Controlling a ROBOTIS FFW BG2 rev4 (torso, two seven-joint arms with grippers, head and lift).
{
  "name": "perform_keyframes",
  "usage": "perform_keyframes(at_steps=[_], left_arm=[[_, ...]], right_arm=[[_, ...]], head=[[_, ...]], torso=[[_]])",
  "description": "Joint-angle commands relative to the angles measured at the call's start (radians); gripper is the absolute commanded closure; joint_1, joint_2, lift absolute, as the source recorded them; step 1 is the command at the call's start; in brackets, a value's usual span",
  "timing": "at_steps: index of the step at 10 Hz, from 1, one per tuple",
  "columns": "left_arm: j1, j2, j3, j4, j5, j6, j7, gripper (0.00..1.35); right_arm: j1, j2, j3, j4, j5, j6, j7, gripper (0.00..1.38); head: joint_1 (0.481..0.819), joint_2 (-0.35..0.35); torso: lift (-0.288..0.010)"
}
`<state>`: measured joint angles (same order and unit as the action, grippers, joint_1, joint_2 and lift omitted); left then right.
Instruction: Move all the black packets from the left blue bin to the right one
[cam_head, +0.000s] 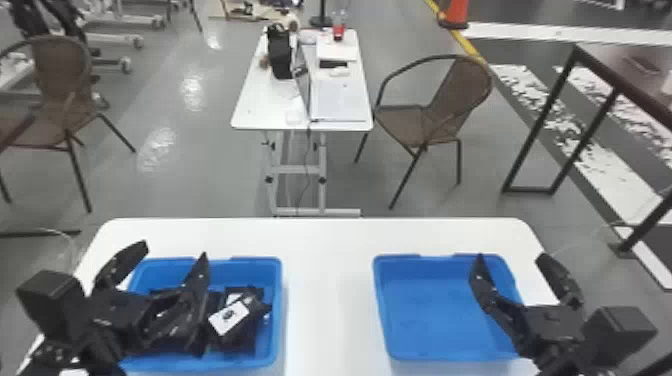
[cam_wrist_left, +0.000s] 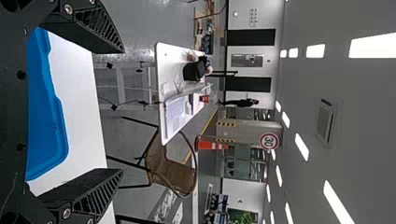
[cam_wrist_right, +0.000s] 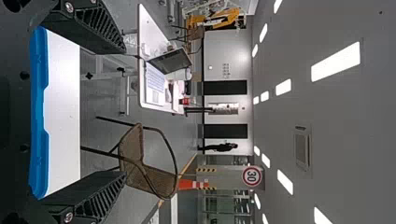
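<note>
Black packets (cam_head: 227, 318) are piled in the left blue bin (cam_head: 277, 300); the blue floor of the right bin (cam_head: 430, 310) is exposed. The pile is partly overlapped in the head view by the left gripper (cam_head: 174, 249), spread wide with nothing gripped. The right gripper (cam_head: 511, 257) is likewise spread, ungripping, by the right bin's right side. One white-labelled packet is set right of the left gripper, its label's long axis slanted far-right.
</note>
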<state>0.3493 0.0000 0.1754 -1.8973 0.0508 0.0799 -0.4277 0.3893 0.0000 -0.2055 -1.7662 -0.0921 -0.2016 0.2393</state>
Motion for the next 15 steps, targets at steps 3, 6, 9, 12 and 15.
perform_keyframes(at_steps=[3,6,9,12,15], left_arm=[[-0.001,-0.003,0.0,0.0,-0.002,0.008,0.0,0.12],[-0.003,-0.003,-0.005,0.0,-0.005,0.009,0.0,0.12],[-0.012,-0.003,-0.004,0.0,-0.034,0.116,-0.002,0.12],[-0.085,0.018,0.0,0.035,-0.147,0.296,-0.082,0.12],[-0.199,0.034,0.003,0.165,-0.252,0.388,-0.264,0.12]], right_arm=[[-0.001,0.001,0.0,-0.003,0.009,0.008,0.002,0.1],[-0.001,0.001,0.0,-0.001,0.003,0.008,0.0,0.1],[-0.001,0.001,0.0,0.005,-0.008,0.008,0.0,0.1],[0.0,0.001,0.002,0.01,-0.014,0.008,0.0,0.1],[-0.006,0.001,0.006,0.017,-0.021,0.008,0.0,0.1]], head=[[0.695,-0.076],[0.695,-0.074],[0.695,-0.078],[0.695,-0.077],[0.695,-0.087]], torso=[[0.0],[0.0],[0.0],[0.0],[0.0]])
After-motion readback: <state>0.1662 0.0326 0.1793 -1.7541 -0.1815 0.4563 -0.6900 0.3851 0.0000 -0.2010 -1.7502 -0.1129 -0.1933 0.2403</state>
